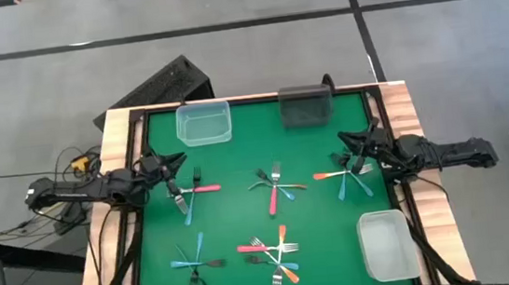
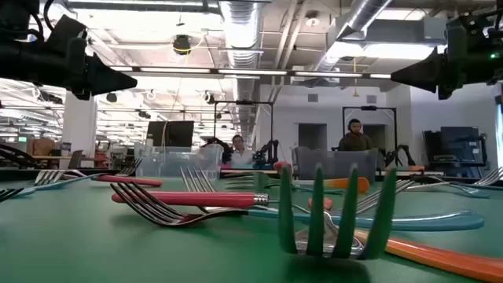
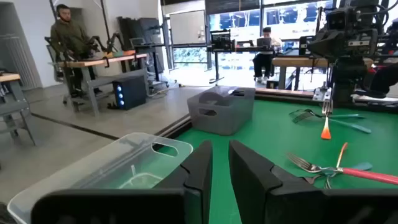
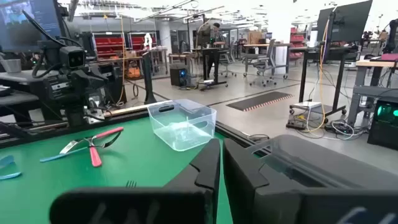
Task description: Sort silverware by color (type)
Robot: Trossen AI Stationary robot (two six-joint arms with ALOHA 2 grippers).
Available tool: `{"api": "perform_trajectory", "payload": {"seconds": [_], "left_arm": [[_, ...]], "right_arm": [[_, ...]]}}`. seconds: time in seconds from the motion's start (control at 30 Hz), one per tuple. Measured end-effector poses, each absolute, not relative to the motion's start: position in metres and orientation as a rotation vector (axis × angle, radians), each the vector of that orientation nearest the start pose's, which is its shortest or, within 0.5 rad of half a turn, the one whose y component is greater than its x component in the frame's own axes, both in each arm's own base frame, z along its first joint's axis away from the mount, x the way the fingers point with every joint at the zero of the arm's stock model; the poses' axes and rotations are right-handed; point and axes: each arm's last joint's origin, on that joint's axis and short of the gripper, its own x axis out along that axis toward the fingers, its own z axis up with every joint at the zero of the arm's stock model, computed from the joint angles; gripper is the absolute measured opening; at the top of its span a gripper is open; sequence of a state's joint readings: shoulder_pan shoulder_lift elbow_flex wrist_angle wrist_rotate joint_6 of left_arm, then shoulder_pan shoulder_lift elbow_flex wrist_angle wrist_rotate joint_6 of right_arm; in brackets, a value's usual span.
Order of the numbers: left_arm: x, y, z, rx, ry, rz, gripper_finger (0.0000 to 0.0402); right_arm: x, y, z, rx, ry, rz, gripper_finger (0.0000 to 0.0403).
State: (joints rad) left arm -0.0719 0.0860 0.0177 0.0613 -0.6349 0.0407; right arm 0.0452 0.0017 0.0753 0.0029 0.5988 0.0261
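The silverware lies in several small heaps on the green mat: blue and red forks (image 1: 189,194) near my left gripper, a crossed bunch (image 1: 276,187) mid-table, blue and orange forks (image 1: 347,176) near my right gripper, blue ones (image 1: 195,259) at the near left, and red and orange ones (image 1: 275,257) near centre. My left gripper (image 1: 178,161) (image 3: 221,152) hovers above the left edge, slightly open and empty, pointing level toward the middle. My right gripper (image 1: 343,138) (image 4: 222,149) hovers above the right edge, shut and empty.
A clear tub (image 1: 204,122) stands at the far left of the mat, a dark tub (image 1: 305,106) at the far right and another clear tub (image 1: 386,244) at the near right. Black rails (image 1: 115,137) border the mat. People sit at desks beyond the table.
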Motion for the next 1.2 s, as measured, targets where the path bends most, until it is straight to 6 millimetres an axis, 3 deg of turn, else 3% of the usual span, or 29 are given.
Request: {"api": "perform_trajectory", "payload": {"seconds": [1.2], "left_arm": [[0.0975,0.0102,0.1688,0.066,0.024,0.563,0.0045]], "right_arm": [[0.088,-0.0124,0.1889,0.05,-0.081,-0.553,0.0047]]}}
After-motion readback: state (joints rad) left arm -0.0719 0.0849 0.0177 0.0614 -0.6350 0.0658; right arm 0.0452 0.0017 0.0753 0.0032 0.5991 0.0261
